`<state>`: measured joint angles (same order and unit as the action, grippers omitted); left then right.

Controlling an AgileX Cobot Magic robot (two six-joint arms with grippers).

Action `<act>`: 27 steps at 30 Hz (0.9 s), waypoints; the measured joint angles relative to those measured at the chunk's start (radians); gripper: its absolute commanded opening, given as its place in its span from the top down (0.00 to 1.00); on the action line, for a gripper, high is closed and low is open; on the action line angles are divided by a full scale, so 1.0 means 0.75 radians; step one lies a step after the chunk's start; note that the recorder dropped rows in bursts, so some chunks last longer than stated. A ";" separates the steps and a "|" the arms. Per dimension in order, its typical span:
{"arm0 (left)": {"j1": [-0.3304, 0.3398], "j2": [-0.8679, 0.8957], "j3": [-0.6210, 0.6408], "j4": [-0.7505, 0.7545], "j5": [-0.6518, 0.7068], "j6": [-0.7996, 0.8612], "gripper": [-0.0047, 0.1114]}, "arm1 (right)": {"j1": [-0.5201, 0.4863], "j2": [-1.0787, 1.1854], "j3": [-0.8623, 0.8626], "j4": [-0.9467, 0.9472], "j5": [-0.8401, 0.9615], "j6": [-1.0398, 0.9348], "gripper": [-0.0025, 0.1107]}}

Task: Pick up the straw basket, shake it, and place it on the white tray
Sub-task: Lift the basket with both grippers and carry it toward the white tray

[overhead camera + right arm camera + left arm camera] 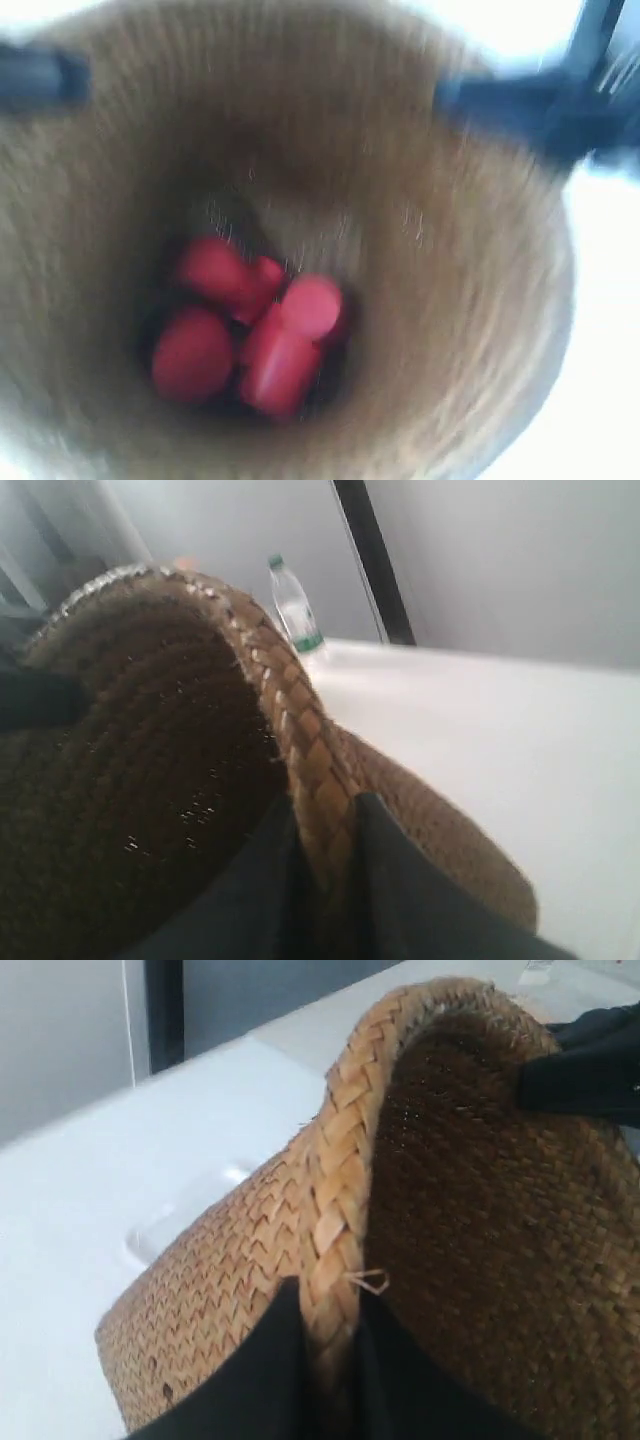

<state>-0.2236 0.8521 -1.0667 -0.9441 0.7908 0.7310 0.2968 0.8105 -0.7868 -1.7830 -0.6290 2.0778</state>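
Straw wall fills the exterior view: the straw basket (470, 330) is right up at the lens, smeared with blur, mouth toward the camera. Down in its dark bottom sits a clump of red pieces (250, 330), rounded, too blurred to name. The weave is tight and brown, the sides narrow toward the base, and the thick braided rim shows paler in both wrist views.

The left gripper (328, 1355) is clamped across that braid, one black finger outside and one inside. The right gripper (325, 880) pinches the opposite rim the same way. Both jaws are narrow, with straw between them.

By the blur I'd call this the shake, with the basket carried between the two arms, off the white table (500, 740). To do it well, both arms should move together. If they pull apart, that soft rim will bend and could slip out of a pinch. Short, level strokes with the mouth up should keep the red pieces inside.

Beyond the basket's side, the left wrist view shows a low white raised edge, likely the white tray (175, 1222). That's the landing spot. A plastic bottle (295, 610) stands at the far table edge, well clear.
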 measured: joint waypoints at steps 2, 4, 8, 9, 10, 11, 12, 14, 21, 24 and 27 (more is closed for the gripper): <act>0.000 -0.041 -0.102 -0.016 0.017 -0.007 0.96 | 0.000 -0.056 -0.105 0.010 -0.005 0.006 0.98; 0.000 -0.092 -0.119 -0.030 0.017 -0.002 0.96 | 0.000 -0.113 -0.126 0.032 -0.012 0.005 0.98; 0.000 -0.108 0.137 -0.022 -0.067 -0.012 0.96 | 0.000 -0.088 0.104 0.057 0.028 -0.015 0.98; 0.000 -0.084 0.207 -0.025 -0.097 0.002 0.96 | 0.000 -0.052 0.156 0.045 0.044 -0.014 0.98; 0.000 -0.054 0.247 -0.022 -0.112 0.030 0.96 | 0.000 -0.015 0.164 0.032 0.044 -0.014 0.98; 0.000 -0.035 0.254 -0.022 -0.115 0.051 0.96 | 0.000 0.006 0.158 0.014 0.040 -0.014 0.98; 0.000 -0.026 0.233 -0.027 -0.110 0.068 0.96 | 0.000 0.013 0.108 -0.003 0.009 -0.003 0.98; 0.000 -0.038 0.114 -0.043 -0.073 0.075 0.96 | 0.000 -0.002 -0.021 -0.003 -0.023 0.029 0.98; -0.003 -0.163 0.132 0.030 -0.126 -0.039 0.96 | 0.003 -0.077 0.081 0.082 0.029 -0.037 0.98; -0.003 -0.091 0.315 0.033 -0.201 0.022 0.96 | 0.005 0.057 0.215 0.104 0.064 -0.132 0.98; -0.003 -0.071 0.212 0.050 -0.147 0.056 0.96 | 0.005 0.075 0.104 0.065 -0.004 -0.127 0.98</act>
<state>-0.2256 0.7992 -0.9079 -0.9069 0.6803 0.7733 0.3002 0.8667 -0.7086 -1.7346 -0.6323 1.9827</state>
